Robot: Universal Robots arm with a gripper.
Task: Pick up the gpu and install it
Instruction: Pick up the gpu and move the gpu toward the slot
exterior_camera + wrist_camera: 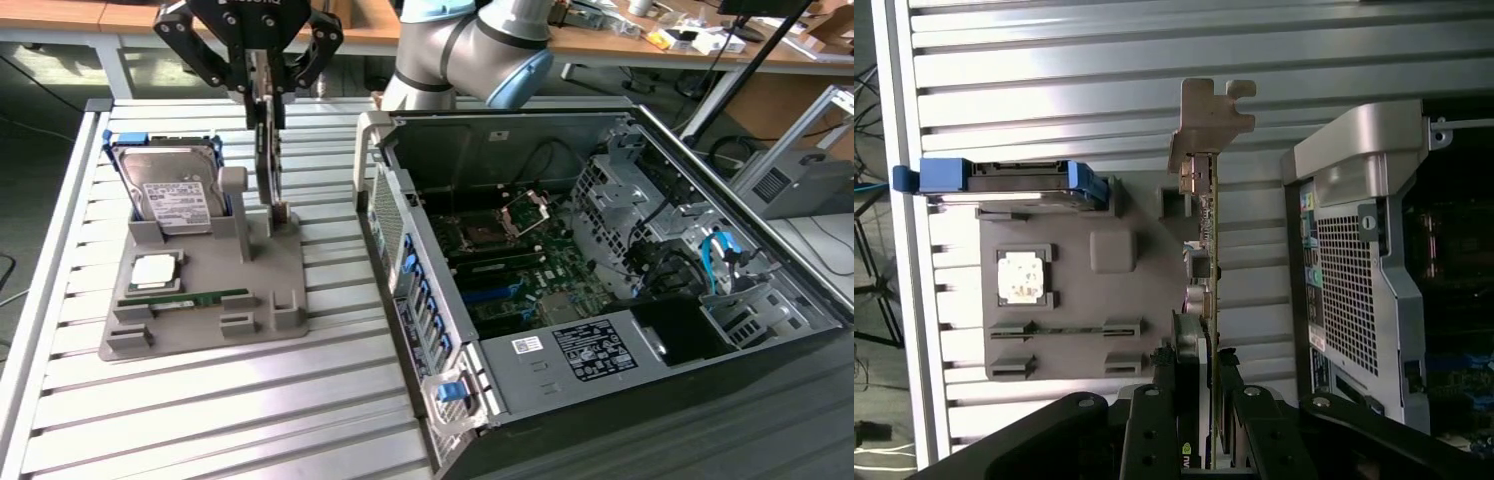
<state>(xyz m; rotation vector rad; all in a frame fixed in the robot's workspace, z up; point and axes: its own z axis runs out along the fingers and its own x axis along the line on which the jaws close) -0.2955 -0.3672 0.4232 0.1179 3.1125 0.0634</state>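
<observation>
- Gripper (263,92) hangs over the grey parts holder (200,325), its jaws clamped on the top edge of the gpu (274,150).
- Gpu stands upright and edge-on, its lower end at the holder's rear slot; can't tell whether it touches.
- In the wrist view, the silvery bracket (1210,118) sits at the card's far end.
- Hard drive (180,192) and memory stick (187,297) sit in the holder.
- Open computer case (601,250) lies just beside it, on the exterior view's right.

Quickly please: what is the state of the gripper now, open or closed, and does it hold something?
Gripper: closed on the gpu, gripping the upright card by its upper edge.
</observation>
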